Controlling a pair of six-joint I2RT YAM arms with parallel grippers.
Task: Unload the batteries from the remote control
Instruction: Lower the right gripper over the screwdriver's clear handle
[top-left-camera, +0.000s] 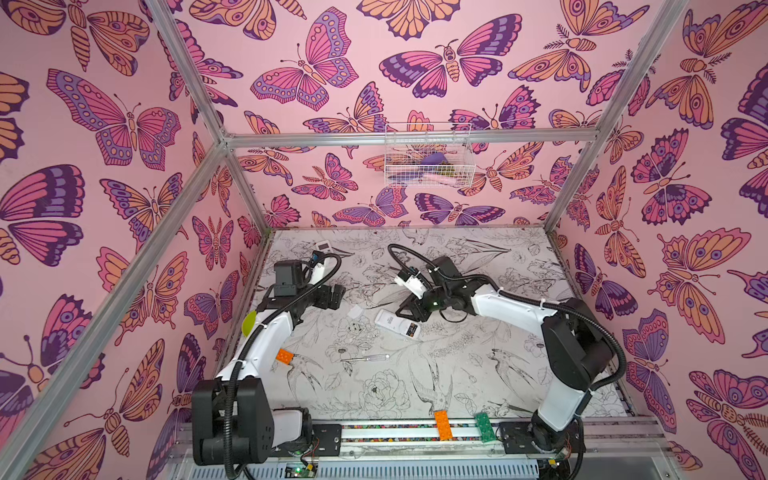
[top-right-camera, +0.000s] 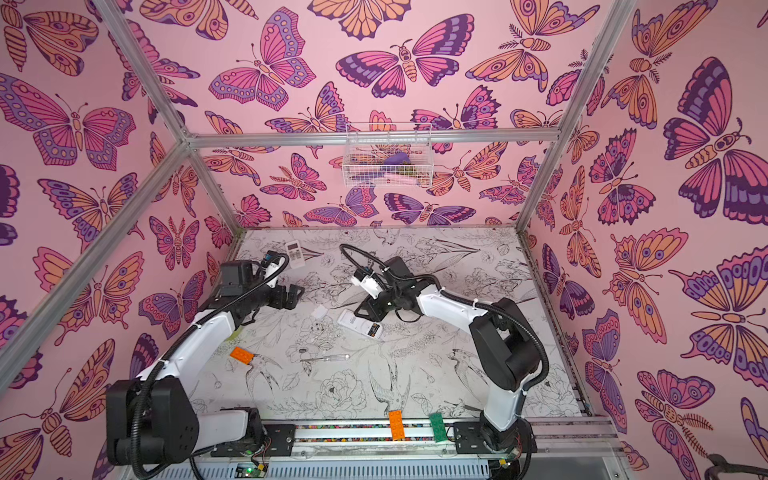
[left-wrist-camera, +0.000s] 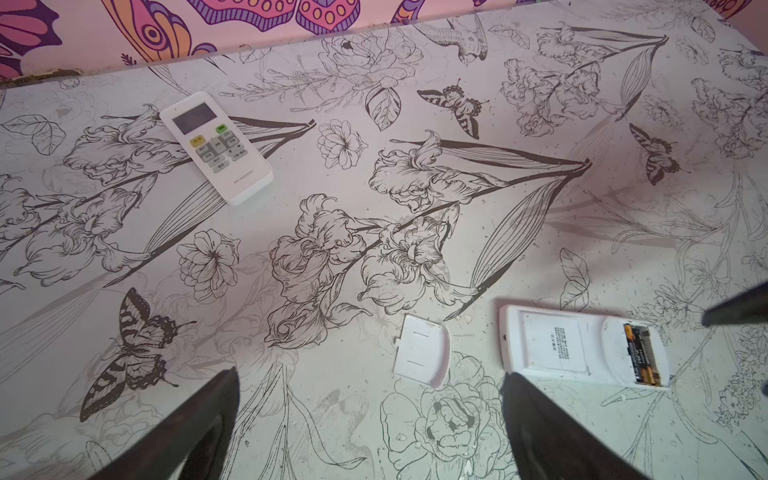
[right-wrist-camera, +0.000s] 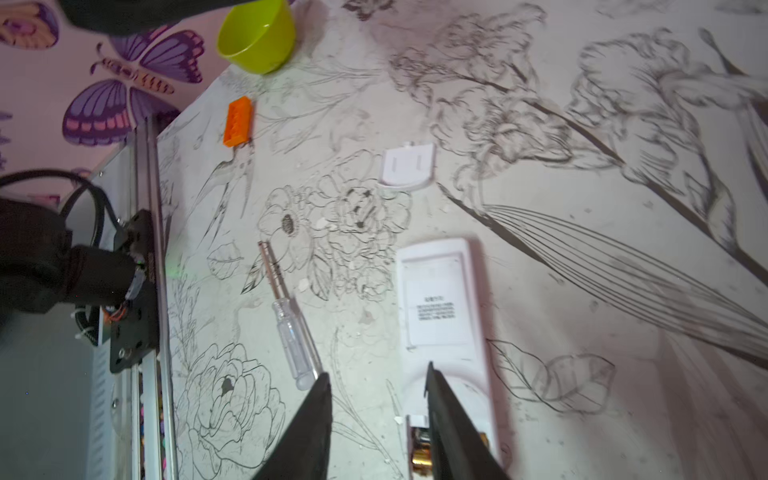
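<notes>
So the remote control (top-left-camera: 395, 325) is lying face down mid-table with its back open, and the batteries (left-wrist-camera: 642, 353) are sitting in the compartment at one end, black with gold bands. We see them best in the left wrist view. In the right wrist view only a gold end peeks out beside a finger (right-wrist-camera: 449, 415), and in both top views they're just a dark patch. We can't count them for sure.

The loose cover (left-wrist-camera: 424, 355) lies just beside the remote, not touching it. The left gripper (left-wrist-camera: 370, 372) hangs spread wide above the table with nothing in it. The right gripper (right-wrist-camera: 376, 370) has its jaws partly apart with nothing between them, and that one finger sits over the battery end. We can't tell whether it touches.

The right wrist view gives us the best look at the screwdriver (right-wrist-camera: 291, 332) near the remote, plus the green bowl (right-wrist-camera: 257, 33) and orange brick (right-wrist-camera: 237, 120). The left wrist view is where we can make out the buttons on the second remote (left-wrist-camera: 216, 145), near the back wall.
</notes>
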